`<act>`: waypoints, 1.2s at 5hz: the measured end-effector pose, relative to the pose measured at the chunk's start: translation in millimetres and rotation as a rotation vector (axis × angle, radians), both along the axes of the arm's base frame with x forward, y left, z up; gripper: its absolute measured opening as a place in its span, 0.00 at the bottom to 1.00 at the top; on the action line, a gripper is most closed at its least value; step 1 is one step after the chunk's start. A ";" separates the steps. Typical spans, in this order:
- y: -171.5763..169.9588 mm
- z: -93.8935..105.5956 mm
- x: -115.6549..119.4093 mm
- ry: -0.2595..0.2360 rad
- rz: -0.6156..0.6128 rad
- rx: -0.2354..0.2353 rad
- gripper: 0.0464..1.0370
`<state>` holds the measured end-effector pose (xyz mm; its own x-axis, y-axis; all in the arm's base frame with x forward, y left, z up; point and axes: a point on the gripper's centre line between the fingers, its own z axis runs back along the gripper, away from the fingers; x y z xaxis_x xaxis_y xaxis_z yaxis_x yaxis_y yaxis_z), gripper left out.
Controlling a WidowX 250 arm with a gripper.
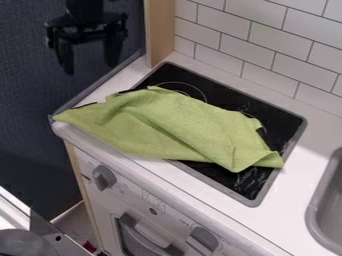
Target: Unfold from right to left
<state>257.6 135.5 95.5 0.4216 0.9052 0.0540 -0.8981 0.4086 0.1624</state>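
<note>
Across the black stovetop point(284, 120), green cloth point(160, 125) reaches the counter edge point(68, 133); jaws hang parted, well clear of the cloth

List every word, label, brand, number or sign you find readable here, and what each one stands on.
None can be read.
White toy oven front: faint marks near the round grey knob, too small to read.
Black rectangular stovetop: pale marks, too unclear to tell whether they are writing.
</note>
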 end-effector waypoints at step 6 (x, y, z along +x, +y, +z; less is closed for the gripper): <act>-168.6 -30.5 33.5 -0.042 -0.949 -0.204 0.96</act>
